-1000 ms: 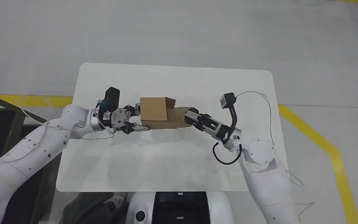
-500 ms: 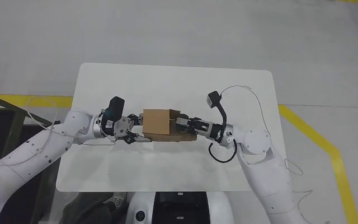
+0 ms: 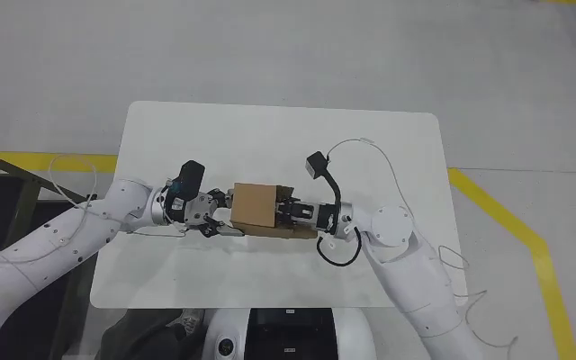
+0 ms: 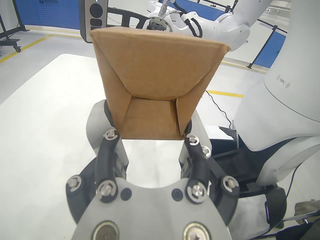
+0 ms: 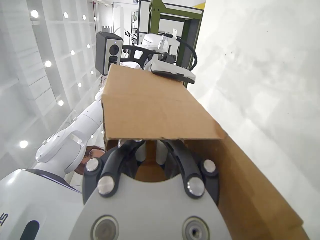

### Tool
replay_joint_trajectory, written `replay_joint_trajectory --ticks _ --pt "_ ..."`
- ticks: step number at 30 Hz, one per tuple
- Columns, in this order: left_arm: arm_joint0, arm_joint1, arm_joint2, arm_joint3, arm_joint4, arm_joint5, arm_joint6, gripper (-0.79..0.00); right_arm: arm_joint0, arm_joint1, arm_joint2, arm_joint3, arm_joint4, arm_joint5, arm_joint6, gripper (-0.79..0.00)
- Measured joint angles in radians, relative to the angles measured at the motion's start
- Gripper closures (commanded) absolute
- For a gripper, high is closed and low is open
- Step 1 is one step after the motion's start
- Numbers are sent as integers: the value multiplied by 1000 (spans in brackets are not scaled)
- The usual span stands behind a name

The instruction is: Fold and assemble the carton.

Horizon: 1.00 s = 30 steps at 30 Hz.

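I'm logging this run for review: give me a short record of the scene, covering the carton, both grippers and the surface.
carton: brown cardboard, partly assembled, between the two grippers near the table's middle
left gripper: at one end of the carton, fingers on either side, apparently clamping it
right gripper: tucked under a flap at the carton's opposite end
table: white, beneath the carton

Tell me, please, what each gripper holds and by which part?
Left gripper clamps the carton by the two side walls at its closed end; right gripper sits inside the other end, hold unclear.
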Motion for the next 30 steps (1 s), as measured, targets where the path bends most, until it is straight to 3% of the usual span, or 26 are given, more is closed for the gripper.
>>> replay_joint_trajectory --ticks 10,30 --pt "-46 -6 53 11 -23 0 0 -440 1 5 -33 -8 -6 -17 -29 0" --pt "-105 -14 124 18 -37 0 10 -465 79 -13 -134 116 87 -79 -88 0"
